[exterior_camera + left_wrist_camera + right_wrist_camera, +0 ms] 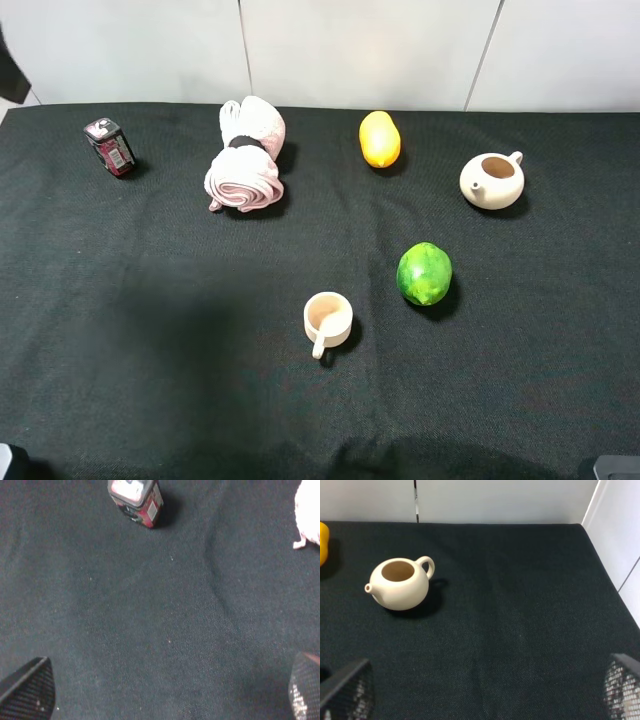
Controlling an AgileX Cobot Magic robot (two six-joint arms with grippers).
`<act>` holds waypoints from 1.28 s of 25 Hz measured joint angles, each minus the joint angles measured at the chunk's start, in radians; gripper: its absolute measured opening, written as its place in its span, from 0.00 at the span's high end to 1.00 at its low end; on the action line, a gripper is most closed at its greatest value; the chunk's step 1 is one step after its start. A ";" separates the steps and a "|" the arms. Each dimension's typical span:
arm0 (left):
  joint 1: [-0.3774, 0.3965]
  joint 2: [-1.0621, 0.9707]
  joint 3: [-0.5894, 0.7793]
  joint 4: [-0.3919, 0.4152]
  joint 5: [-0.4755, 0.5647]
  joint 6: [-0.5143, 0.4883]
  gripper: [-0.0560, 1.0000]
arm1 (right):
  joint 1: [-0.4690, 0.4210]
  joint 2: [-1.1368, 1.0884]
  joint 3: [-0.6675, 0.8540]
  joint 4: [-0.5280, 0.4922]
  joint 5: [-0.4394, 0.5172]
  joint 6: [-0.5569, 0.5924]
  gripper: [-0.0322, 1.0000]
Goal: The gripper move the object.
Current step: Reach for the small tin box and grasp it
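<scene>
The left gripper (pixel 167 692) hangs wide open and empty, well short of the carton (pixel 136 501) standing near the far left corner of the table (pixel 200 390), where a finger closing off-centre could knock it over.

Small rectangular carton (pixel 109 146): dk red + blk sides, pinkish-wht top, wht label.
Flat table cloth (pixel 150 300): blk, plain, fine weave.
Rolled fabric bundle (pixel 247 157): pale pink/wht, blk band at mid.
Oval fruit (pixel 379 139): yellow-orange.
Round fruit (pixel 424 273): bright green, glossy, faint mottling.
Ceramic teapot (pixel 400 584): cream, plain.
Small handled cup (pixel 327 320): beige, tan inside.
Wall panels (pixel 350 50): wht, dk seams.
Fingers of left gripper (pixel 172 680) + right gripper (pixel 490 680): blk, woven-mesh pattern.
</scene>
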 joint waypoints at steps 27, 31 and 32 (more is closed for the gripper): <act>0.005 0.484 -0.333 0.055 -0.031 0.026 0.01 | 0.000 0.000 0.000 0.000 0.000 0.000 0.30; 0.032 0.524 -0.367 0.052 -0.042 0.049 0.01 | 0.000 0.000 0.000 0.000 0.000 0.000 0.30; 0.037 0.531 -0.372 0.052 -0.045 0.053 0.01 | 0.000 0.000 0.000 0.000 0.000 0.000 0.30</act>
